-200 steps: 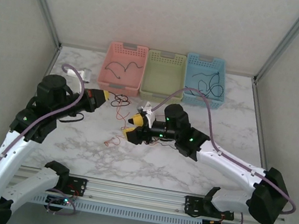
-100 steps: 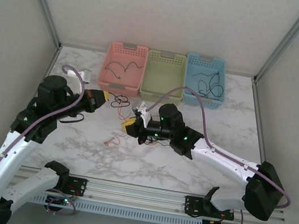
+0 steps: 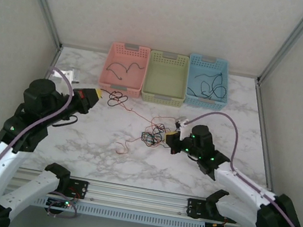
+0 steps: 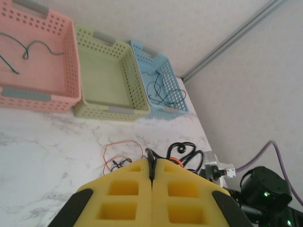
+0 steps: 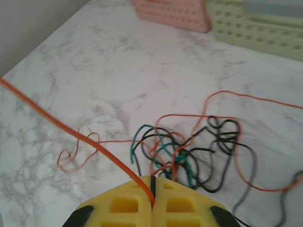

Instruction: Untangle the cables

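**Cables [image 3: 151, 135] pinched at both ends**

The left gripper [image 4: 152, 166] has its jaws pressed together on a black cable [image 4: 150, 158]. The right gripper [image 5: 152, 183] pinches an orange cable [image 5: 71, 126]. The tangle lies on the marble table [image 3: 87, 149] between the 2 grippers, in front of 3 baskets [image 3: 163, 97].

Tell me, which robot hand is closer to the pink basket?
Left. The left gripper, shut on a black cable, is just off the pink basket's front left corner. The right gripper, shut on a red-orange cable, is farther off, by the tangle mid-table.
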{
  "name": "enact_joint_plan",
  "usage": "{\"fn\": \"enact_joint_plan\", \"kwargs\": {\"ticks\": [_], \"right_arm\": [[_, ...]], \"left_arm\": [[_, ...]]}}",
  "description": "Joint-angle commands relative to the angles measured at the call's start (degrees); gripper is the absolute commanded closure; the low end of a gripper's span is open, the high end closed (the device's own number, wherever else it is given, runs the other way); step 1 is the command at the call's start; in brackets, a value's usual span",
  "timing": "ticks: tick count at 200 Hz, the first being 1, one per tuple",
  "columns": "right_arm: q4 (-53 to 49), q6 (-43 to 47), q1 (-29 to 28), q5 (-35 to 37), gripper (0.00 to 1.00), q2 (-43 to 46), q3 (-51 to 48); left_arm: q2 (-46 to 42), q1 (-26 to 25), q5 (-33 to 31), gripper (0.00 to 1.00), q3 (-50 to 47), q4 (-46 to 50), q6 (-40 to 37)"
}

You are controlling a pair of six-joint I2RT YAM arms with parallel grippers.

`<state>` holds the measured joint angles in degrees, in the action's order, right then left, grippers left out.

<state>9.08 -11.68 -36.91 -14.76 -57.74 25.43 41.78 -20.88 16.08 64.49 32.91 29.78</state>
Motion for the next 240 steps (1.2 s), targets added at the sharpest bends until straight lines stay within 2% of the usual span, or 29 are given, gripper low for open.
{"fn": "enact_joint_plan", "kwargs": {"ticks": [1,27,67,99,179,222,240], "right_arm": [[-1.1,-1.8,1.0,5.2,1.0,3.1,-2.4],[-2.1,-2.8,2.1,9.1,1.0,4.6,-3.0],[-5.2,-5.1,7.3,14.1,1.0,8.5,-4.6],[-6.5,-6.5,10.7,14.8,1.0,9.3,-5.0],[-9.4,-7.6,13.5,19.2,1.0,9.7,-5.0],[-10.3,-7.9,14.7,20.3,1.0,9.6,-5.0],[-9.8,-7.7,14.9,19.4,1.0,9.6,-5.2]], "left_arm": [[-1.3,0.2,-3.5,1.0,2.3,0.1,-1.1],[-1.8,0.2,-5.9,1.0,3.4,2.0,-1.8],[-4.1,0.2,-12.9,1.0,4.7,4.7,-2.4],[-6.0,0.2,-19.5,1.0,5.9,6.7,-3.2],[-7.9,0.2,-31.0,1.0,9.2,10.8,-6.5],[-7.9,0.2,-34.2,1.0,10.0,11.9,-7.8],[-7.9,0.3,-33.5,1.0,9.9,11.8,-7.9]]}}
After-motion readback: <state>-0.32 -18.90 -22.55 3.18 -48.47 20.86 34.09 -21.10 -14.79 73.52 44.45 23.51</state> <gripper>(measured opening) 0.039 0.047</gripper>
